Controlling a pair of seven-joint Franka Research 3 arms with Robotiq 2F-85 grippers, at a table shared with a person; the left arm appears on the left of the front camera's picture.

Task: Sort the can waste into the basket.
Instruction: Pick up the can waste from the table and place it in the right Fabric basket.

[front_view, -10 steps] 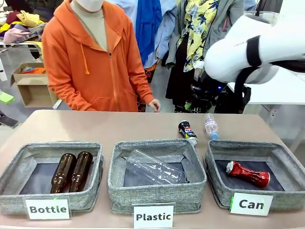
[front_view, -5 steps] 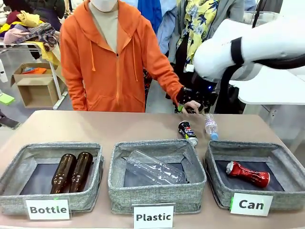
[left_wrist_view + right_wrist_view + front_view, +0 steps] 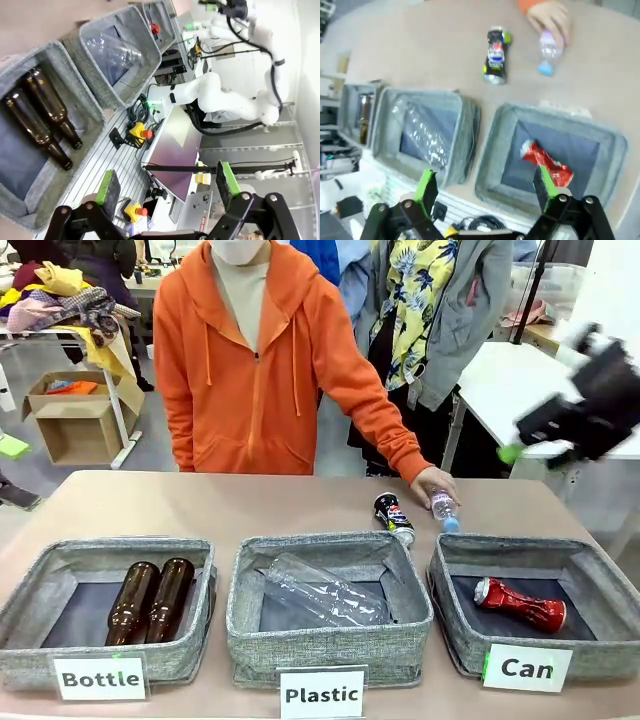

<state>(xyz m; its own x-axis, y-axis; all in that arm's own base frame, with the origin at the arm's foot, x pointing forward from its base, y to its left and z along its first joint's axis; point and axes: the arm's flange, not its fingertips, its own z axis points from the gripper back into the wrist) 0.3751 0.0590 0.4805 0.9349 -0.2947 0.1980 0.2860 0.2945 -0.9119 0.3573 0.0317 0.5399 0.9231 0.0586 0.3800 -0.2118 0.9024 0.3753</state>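
1. Left claw (image 3: 167,186): the green-padded fingers are spread wide, with nothing between them. Its wrist view looks along the row of 3 bins from the "Bottle" end.
2. "Bottle" bin (image 3: 30,585): a grey woven bin at the left end of the table (image 3: 200,505). Inside, 2 brown glass bottles (image 3: 150,600) lie side by side and touching, necks toward the robot.
3. "Plastic" bin (image 3: 330,650): the middle bin. A clear plastic bottle (image 3: 325,590) lies slantwise on its dark liner.
4. Person (image 3: 260,370): stands in an orange hoodie at the far side of the table, 1 arm reaching down to the right.
5. Dark can (image 3: 393,517): red, white and blue print. It lies on its side on the table just beyond the gap between the "Plastic" bin and the basket, outside both.
6. Small clear bottle (image 3: 443,512): has a blue cap and lies on the table just right of the dark can, apart from it. The person's hand (image 3: 432,483) rests on its far end.
7. Basket (image 3: 600,655): labelled "Can", it is the rightmost bin. The crushed red can (image 3: 520,605) lies inside on the liner, clear of the walls.
8. Right claw (image 3: 485,187): the fingers are spread, with nothing between them. In the front view it stands high above the table's right end, blurred. Its wrist view looks down on the basket.
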